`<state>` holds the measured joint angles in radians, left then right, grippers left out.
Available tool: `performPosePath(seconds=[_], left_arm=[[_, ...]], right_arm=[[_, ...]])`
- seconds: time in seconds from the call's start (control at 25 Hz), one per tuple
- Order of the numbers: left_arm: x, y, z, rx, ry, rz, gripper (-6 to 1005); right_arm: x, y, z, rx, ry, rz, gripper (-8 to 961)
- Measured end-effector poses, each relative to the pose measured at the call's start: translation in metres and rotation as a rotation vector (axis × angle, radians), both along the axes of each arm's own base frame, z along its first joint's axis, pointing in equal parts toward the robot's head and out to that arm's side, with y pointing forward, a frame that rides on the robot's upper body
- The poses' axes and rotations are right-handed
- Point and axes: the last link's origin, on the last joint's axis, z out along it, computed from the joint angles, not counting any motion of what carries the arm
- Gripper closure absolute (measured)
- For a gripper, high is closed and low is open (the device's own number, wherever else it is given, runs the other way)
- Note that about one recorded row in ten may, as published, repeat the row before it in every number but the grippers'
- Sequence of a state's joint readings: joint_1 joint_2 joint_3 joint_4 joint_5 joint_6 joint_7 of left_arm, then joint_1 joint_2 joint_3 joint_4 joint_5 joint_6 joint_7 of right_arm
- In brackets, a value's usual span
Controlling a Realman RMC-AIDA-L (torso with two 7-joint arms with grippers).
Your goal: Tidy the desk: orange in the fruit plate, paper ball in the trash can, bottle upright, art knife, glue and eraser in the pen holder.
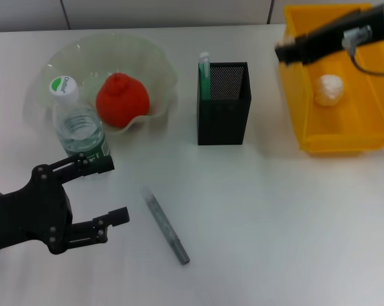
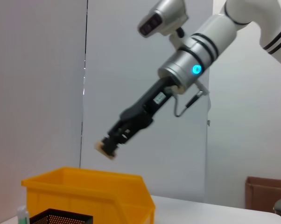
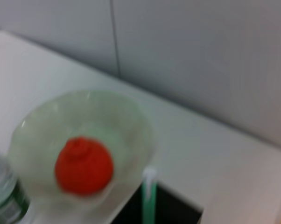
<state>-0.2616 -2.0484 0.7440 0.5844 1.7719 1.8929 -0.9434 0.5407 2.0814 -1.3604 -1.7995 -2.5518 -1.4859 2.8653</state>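
Observation:
The orange lies in the fruit plate, also seen as the orange in the plate. The bottle stands upright beside the plate. Just in front of it my left gripper is open and holds nothing. The paper ball lies in the yellow trash can. My right gripper hangs over the can's left rim, between it and the pen holder, shut on the tan eraser. A green, white-capped glue stick stands in the holder. The grey art knife lies on the table.
The white table stretches in front of the pen holder and the can. A grey wall runs along the table's far edge. The trash can and the holder's mesh rim show low in the left wrist view.

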Motion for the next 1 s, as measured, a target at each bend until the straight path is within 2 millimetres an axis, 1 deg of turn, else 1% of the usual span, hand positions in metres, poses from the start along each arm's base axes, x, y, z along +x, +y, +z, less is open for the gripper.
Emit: performPosePath(seconds=[0.04,0.08,0.12,0.24,0.28,0.44,0.56,0.72,0.8,0.84,0.92,0.96,1.0], left_arm=[[0.0,0.0,0.0,0.003,-0.001,0.001,187],[0.0,0.0,0.001,0.005,-0.002,0.003,187],[0.0,0.0,0.001,0.008,-0.003,0.004,187],[-0.001,0.0,0.002,0.011,-0.004,0.006,187],[-0.001,0.0,0.002,0.011,-0.004,0.006,187],[-0.001,0.0,0.002,0.01,-0.003,0.006,187],[-0.003,-0.002,0.003,0.006,0.004,0.008,187],[-0.007,-0.006,0.004,0.002,0.015,0.016,187],[-0.011,-0.009,0.006,0.011,0.022,0.024,187],[-0.011,-0.009,0.006,0.011,0.022,0.024,187],[-0.02,-0.015,0.011,0.027,0.04,0.053,187],[-0.021,-0.016,0.012,0.029,0.041,0.058,187],[-0.024,-0.019,0.014,0.036,0.04,0.071,187]], right_arm=[[0.0,0.007,-0.002,0.005,0.005,0.005,678],[0.0,0.007,-0.002,0.005,0.005,0.005,677],[0.001,0.013,-0.005,0.002,0.007,0.004,676],[0.004,0.029,-0.02,-0.044,-0.003,-0.005,673],[0.005,0.035,-0.028,-0.071,-0.008,-0.007,672],[0.007,0.048,-0.05,-0.136,-0.009,-0.013,669],[0.01,0.053,-0.06,-0.169,-0.018,-0.03,666],[0.011,0.053,-0.063,-0.177,-0.025,-0.033,662],[0.008,0.051,-0.061,-0.174,-0.014,-0.022,444],[0.005,0.048,-0.059,-0.177,0.002,-0.014,423],[-0.002,0.04,-0.057,-0.192,0.043,0.005,380],[-0.006,0.033,-0.056,-0.206,0.075,0.02,359],[-0.016,0.018,-0.06,-0.244,0.122,0.052,338]])
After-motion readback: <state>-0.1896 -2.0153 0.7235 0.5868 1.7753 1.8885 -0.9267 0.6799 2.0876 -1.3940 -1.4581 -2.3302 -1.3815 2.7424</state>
